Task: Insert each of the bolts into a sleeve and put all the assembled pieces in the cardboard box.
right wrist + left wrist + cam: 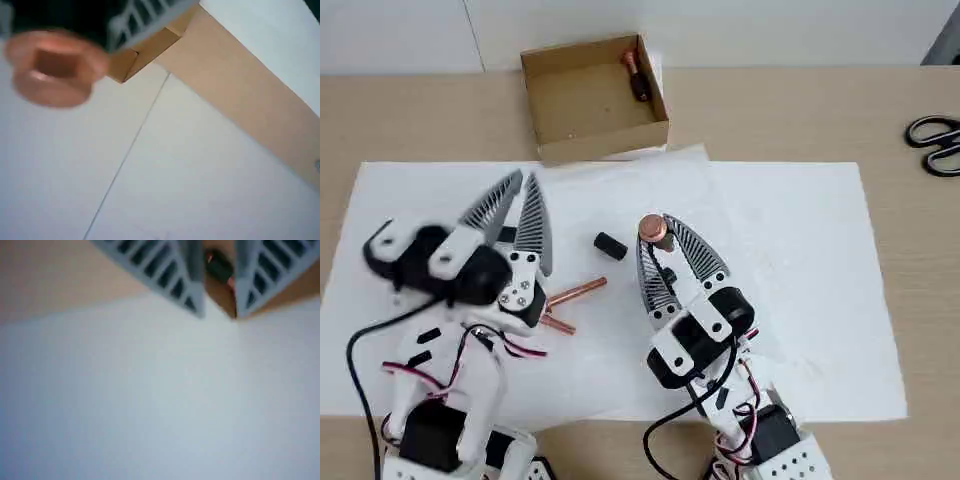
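The right gripper [658,236] pinches a copper bolt [652,230] at its fingertips above the white paper [790,300]. The bolt's round flanged head, with a recessed centre, shows, while its shank is hidden between the fingers. The left gripper [523,181] is empty, its fingers a little apart. A short black sleeve [610,245] lies on the paper between the two grippers, and a loose bolt [576,292] and a second bolt [558,323], partly covered by the left arm, lie beside it. Past the paper's far edge, the cardboard box [555,120] holds one assembled piece [636,76] against its wall.
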You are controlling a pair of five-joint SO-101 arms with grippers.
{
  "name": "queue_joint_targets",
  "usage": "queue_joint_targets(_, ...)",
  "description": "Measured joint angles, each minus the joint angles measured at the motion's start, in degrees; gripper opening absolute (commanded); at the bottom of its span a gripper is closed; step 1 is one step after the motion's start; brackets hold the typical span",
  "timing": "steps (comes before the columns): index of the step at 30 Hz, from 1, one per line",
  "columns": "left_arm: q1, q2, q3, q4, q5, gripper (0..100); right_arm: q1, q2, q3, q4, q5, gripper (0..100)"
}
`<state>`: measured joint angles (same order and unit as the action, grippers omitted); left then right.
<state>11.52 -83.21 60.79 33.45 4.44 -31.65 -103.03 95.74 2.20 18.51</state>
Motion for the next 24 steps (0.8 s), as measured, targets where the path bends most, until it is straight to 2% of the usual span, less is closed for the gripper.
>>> queue_joint_targets(8,-8.18,0.44,6.95,1.67,0.09,1,7.56,0.09,-4.66,0.09,0.0,0.3)
queue_joint_targets(13,-10.64,0.44,7.12,2.9,2.11,1,11.08,6.95,-16.53,9.67,-0.35,0.3)
queue_joint_targets(20,-11.52,0.44,7.12,8.53,15.38,1,15.47,32.26,-44.4,24.97,-4.22,0.3)
queue_joint_targets(24,-11.96,0.44,7.12,8.62,17.23,1,14.33,50.29,-55.47,28.75,-4.4,0.3)
